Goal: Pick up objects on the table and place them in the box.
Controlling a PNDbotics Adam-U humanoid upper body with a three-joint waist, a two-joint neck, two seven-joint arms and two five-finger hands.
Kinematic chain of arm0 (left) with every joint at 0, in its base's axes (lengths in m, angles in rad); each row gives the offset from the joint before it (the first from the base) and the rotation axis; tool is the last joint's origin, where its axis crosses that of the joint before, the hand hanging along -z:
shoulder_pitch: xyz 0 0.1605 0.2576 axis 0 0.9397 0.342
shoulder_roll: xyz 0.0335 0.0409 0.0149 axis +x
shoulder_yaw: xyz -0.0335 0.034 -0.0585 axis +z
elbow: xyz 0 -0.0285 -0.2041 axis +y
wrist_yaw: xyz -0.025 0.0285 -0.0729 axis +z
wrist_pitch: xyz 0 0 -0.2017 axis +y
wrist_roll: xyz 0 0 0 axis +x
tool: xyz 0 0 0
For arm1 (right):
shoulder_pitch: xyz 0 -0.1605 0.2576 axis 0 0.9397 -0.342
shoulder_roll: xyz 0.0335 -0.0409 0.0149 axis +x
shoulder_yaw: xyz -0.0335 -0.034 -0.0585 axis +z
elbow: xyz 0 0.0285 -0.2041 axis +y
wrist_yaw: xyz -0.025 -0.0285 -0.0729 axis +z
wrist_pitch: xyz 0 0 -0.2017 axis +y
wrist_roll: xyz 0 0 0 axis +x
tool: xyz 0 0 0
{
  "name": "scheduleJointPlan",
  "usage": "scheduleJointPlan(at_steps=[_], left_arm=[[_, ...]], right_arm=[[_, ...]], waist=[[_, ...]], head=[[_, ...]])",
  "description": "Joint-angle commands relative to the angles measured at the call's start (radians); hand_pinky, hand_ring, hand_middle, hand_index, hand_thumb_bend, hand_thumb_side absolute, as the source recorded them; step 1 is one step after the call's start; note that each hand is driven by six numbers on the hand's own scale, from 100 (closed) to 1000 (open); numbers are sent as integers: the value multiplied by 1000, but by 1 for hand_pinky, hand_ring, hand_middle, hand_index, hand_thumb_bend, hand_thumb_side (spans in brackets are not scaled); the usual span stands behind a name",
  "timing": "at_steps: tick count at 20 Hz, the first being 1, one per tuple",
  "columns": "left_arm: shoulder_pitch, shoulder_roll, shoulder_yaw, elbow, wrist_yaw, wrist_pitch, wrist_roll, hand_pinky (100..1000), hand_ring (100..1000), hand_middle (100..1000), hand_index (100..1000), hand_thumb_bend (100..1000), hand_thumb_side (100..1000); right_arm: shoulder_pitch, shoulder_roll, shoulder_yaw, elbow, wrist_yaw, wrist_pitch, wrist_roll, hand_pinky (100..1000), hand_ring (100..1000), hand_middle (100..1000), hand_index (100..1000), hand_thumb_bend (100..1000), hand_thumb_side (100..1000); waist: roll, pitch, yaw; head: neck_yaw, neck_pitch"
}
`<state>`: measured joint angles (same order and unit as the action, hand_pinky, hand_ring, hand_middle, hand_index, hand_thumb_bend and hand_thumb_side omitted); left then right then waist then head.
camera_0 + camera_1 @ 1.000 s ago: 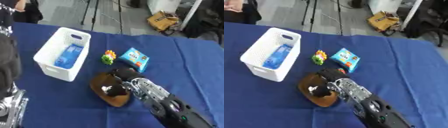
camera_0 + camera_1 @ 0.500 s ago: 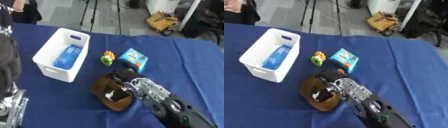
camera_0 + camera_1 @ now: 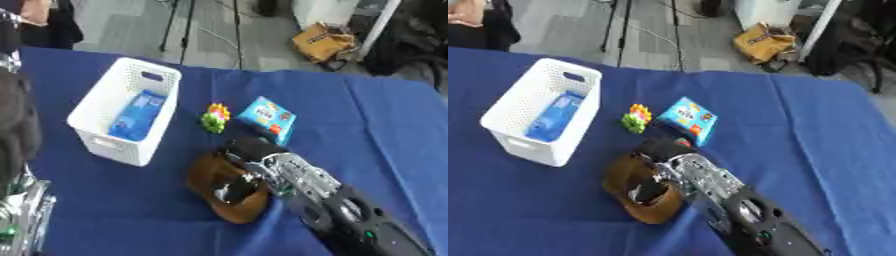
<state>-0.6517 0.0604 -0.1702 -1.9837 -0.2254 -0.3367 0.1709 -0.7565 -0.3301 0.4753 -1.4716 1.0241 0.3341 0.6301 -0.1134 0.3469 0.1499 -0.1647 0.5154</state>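
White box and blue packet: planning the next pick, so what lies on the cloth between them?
A small green and yellow toy sits between the white box and the blue packet, clearest in the left eye view.

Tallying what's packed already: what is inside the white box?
A blue packet lies inside the white box. The near wall hides part of the floor, so anything there cannot be seen.
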Motion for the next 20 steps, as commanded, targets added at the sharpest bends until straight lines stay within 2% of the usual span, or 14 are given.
scheduleJointPlan(at_steps=[1, 3, 4, 12, 15, 16, 20], left_arm=[[-14, -7, -1, -16, 1, -2, 4, 978, 860, 789, 773, 100, 1000], [-14, -8, -1, -16, 0, -2, 4, 978, 860, 789, 773, 100, 1000], [-14, -7, -1, -16, -1, -1, 4, 978, 860, 789, 772, 100, 1000], [-12, -9, 1, -16, -5, 0, 6, 981, 859, 789, 771, 100, 1000], [-12, -10, 1, -16, -7, 0, 6, 982, 859, 789, 771, 100, 1000], [-10, -11, 1, -16, -7, 0, 7, 984, 858, 789, 771, 100, 1000], [-7, -14, 0, -16, -9, -1, 7, 985, 858, 789, 770, 100, 1000]], right_arm=[[1, -26, -4, 3, 2, 8, -4, 562, 858, 832, 895, 354, 425], [2, -26, -5, 6, -2, 13, -11, 558, 851, 826, 889, 347, 423], [2, -25, -6, 6, -5, 15, -16, 539, 815, 795, 870, 332, 425], [0, -37, -6, -27, -39, 35, -45, 454, 708, 707, 796, 277, 384], [0, -42, -6, -42, -49, 44, -44, 451, 705, 704, 795, 276, 383], [-1, -45, -7, -51, -53, 47, -45, 411, 675, 660, 779, 259, 365], [-3, -60, -10, -94, -72, 57, -42, 384, 654, 637, 762, 239, 353]], waist=[[7, -18, -3], [7, -18, -3], [7, -19, -4], [9, -22, -10], [9, -23, -10], [9, -25, -11], [9, -28, -16]], head=[[-3, -11], [-3, -11], [-3, -10], [-1, -8], [0, -7], [0, -8], [1, -9]])
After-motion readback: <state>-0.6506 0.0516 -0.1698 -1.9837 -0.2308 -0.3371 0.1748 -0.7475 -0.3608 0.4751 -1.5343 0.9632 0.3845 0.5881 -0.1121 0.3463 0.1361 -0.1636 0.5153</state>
